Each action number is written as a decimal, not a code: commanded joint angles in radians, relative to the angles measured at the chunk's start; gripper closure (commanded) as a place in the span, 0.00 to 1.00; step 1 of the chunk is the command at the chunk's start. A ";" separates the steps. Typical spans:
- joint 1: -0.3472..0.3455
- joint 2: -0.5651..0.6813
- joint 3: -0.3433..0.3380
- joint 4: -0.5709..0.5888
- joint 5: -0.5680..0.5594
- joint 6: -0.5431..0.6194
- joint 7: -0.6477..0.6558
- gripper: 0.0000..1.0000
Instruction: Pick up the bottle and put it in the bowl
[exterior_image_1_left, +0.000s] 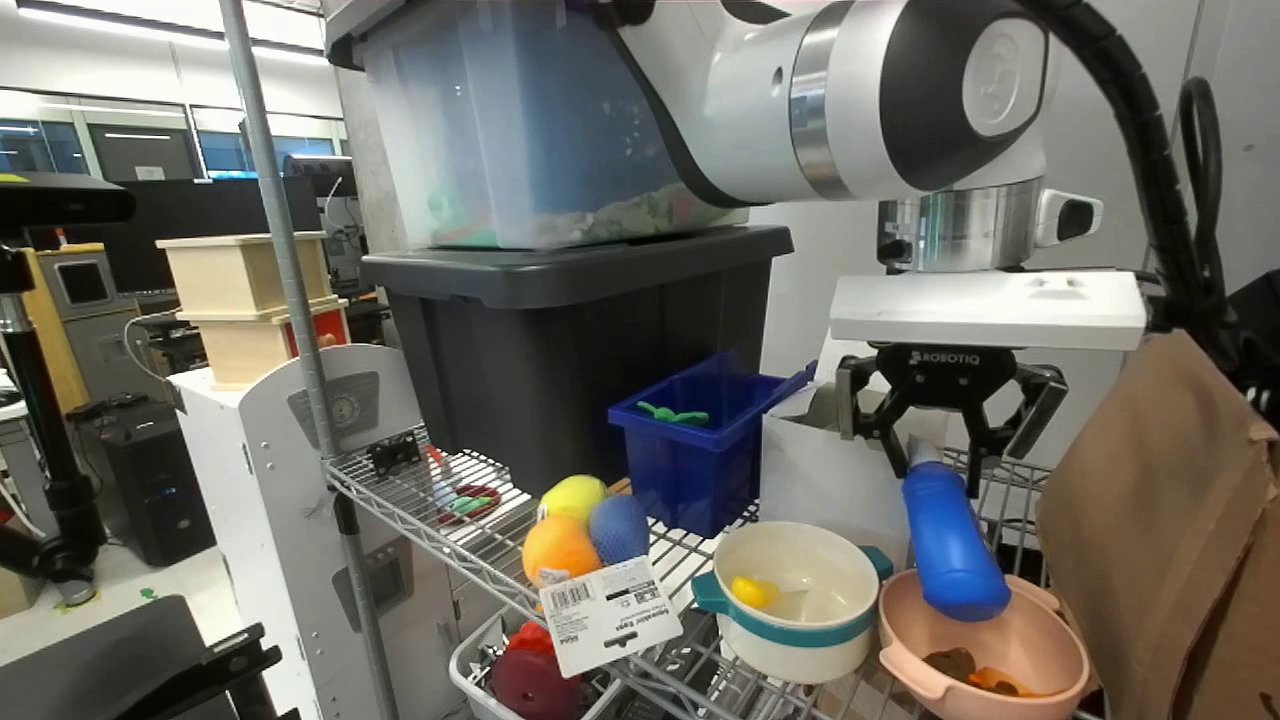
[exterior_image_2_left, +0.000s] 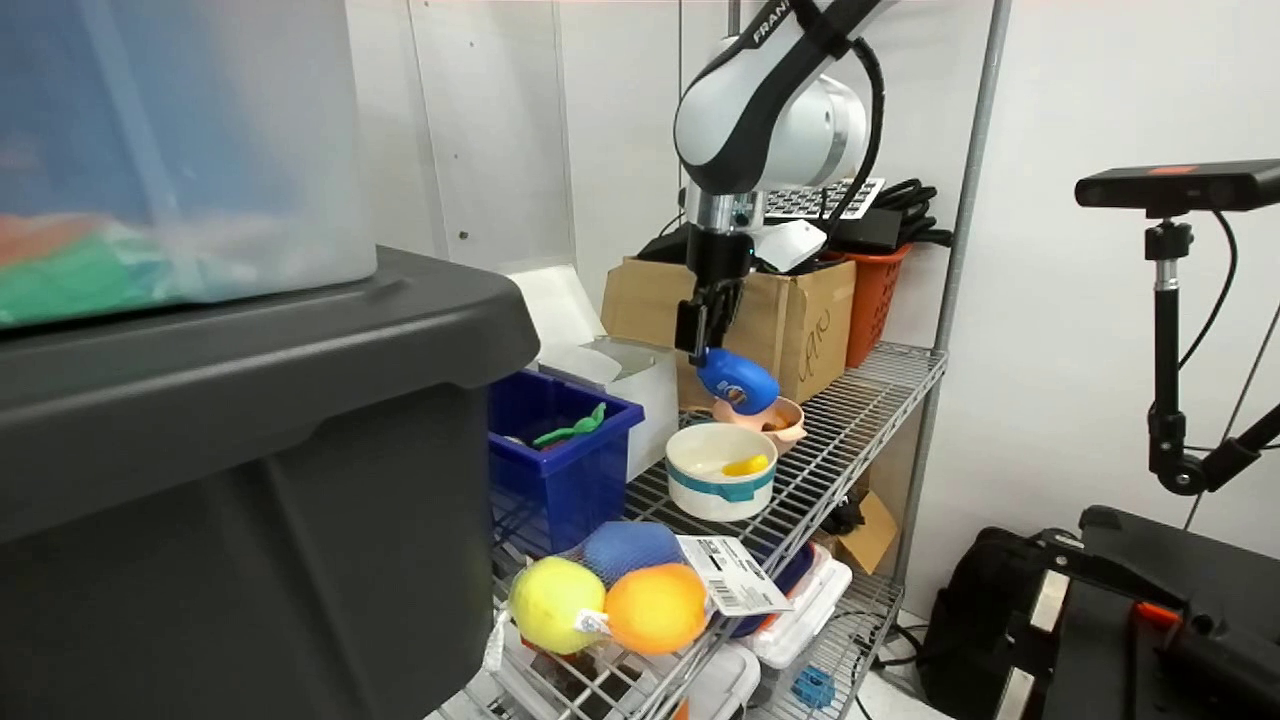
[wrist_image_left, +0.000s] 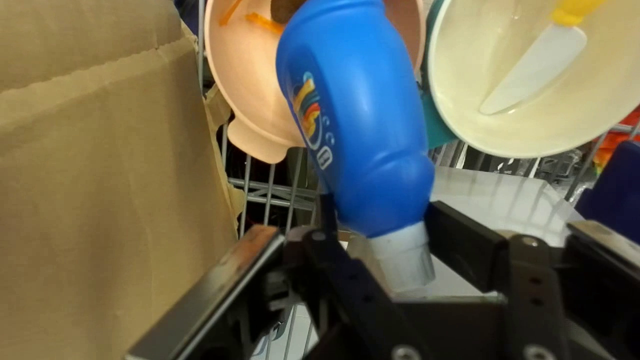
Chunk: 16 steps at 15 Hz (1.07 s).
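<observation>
The blue bottle (exterior_image_1_left: 950, 545) is in my gripper (exterior_image_1_left: 940, 478), tilted, with its white cap up between the fingers and its base slanting down. The wrist view shows the bottle (wrist_image_left: 360, 110) with a coloured label on its side and the gripper (wrist_image_left: 381, 215) shut around its shoulder near the cap. The orange-tan bowl (exterior_image_1_left: 1058, 648) stands on the wire shelf; it holds a brown piece and orange pieces. In an exterior view the bottle's base overlaps the bowl's far inside; contact cannot be told. In another view, the bottle (exterior_image_2_left: 740, 382) partly hides the bowl (exterior_image_2_left: 790, 438).
A white bowl with teal rim (exterior_image_1_left: 795, 635), holding a toy knife with a yellow handle, stands beside the orange-tan bowl. Brown cardboard (exterior_image_1_left: 1150, 520) rises close on the bowl's other side. A white box (exterior_image_1_left: 830, 480) and blue bin (exterior_image_1_left: 690, 465) stand behind. Ball-like toys (exterior_image_1_left: 560, 545) lie nearby.
</observation>
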 joint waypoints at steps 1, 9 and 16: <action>-0.007 0.047 0.002 0.081 0.017 -0.039 -0.019 0.53; -0.007 0.067 0.000 0.119 0.015 -0.039 -0.014 0.00; -0.017 0.021 0.011 0.085 0.024 -0.034 -0.028 0.00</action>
